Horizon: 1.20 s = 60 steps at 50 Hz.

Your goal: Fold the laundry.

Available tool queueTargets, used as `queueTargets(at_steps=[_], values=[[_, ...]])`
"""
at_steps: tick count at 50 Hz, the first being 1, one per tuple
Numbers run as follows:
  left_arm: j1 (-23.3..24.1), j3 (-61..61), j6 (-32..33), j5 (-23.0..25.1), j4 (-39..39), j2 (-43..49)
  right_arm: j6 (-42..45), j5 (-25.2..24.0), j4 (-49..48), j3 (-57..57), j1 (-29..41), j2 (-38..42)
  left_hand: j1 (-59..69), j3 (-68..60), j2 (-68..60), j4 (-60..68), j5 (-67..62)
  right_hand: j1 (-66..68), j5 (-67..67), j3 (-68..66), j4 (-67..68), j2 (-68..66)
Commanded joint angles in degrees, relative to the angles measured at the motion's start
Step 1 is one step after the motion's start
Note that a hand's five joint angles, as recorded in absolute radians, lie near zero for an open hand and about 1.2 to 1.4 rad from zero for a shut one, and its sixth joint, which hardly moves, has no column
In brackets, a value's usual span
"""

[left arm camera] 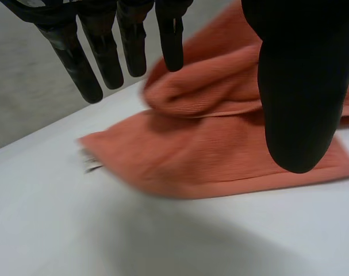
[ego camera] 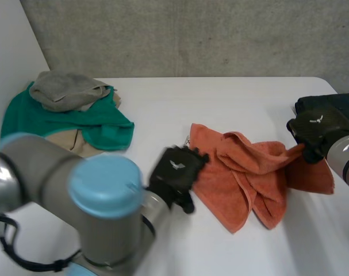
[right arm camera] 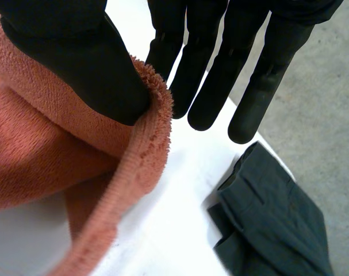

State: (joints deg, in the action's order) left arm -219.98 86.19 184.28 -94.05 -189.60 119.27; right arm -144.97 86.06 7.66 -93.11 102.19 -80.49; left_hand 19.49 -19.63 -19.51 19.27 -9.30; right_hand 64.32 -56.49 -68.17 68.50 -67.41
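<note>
Orange towel (ego camera: 249,172) lies crumpled right of the counter's (ego camera: 220,103) middle. The right hand (ego camera: 318,127) pinches its right edge between thumb and straight fingers, and that edge is raised. The left hand (ego camera: 177,169) hovers at the towel's left edge, fingers straight, holding nothing. A dark garment (ego camera: 335,102) lies beside the right hand, and a clothes pile (ego camera: 71,109) sits far left.

The head camera looks down from behind on the white table (ego camera: 220,103), while both wrist cameras sit close over the orange towel (ego camera: 243,172), shared by all.
</note>
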Motion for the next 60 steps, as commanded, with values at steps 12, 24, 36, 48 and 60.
queueTargets(at_steps=[12, 24, 36, 48, 60], values=[[7.37, -13.84, 18.56, 10.38, -4.81, 16.25, -0.75, -0.19, -6.42, -8.84, -3.22, -0.20, 14.94, -14.81, -14.93, 15.17, -15.14, 15.68, -13.51, -11.83, 11.50, -12.59], [7.46, -21.05, 25.34, 10.20, -4.81, 22.23, -0.84, -0.28, -7.13, -9.72, -3.49, -0.28, 19.31, -19.17, -19.30, 19.53, -19.50, 15.68, -13.51, -11.83, 11.50, -12.59], [7.46, -27.12, 27.09, 9.94, -3.76, 26.89, -0.84, -0.37, -7.57, -10.69, -3.40, -0.11, 52.91, -52.78, -52.90, 53.14, -53.11, 15.68, -13.51, -11.83, 11.50, -12.59], [7.20, -31.17, 28.68, 8.27, -4.29, 28.48, -1.19, -0.37, -7.57, -11.13, -3.40, -0.02, 60.51, -60.37, -60.49, 60.73, -60.70, 15.68, -13.51, -11.83, 11.50, -12.59], [-1.14, -16.06, 28.59, 2.91, -3.41, 7.84, -1.28, -0.19, -6.69, -9.72, -3.58, -1.60, 60.51, -60.37, -60.49, 60.73, -60.70, 15.68, -13.51, -11.83, 11.50, -12.59]])
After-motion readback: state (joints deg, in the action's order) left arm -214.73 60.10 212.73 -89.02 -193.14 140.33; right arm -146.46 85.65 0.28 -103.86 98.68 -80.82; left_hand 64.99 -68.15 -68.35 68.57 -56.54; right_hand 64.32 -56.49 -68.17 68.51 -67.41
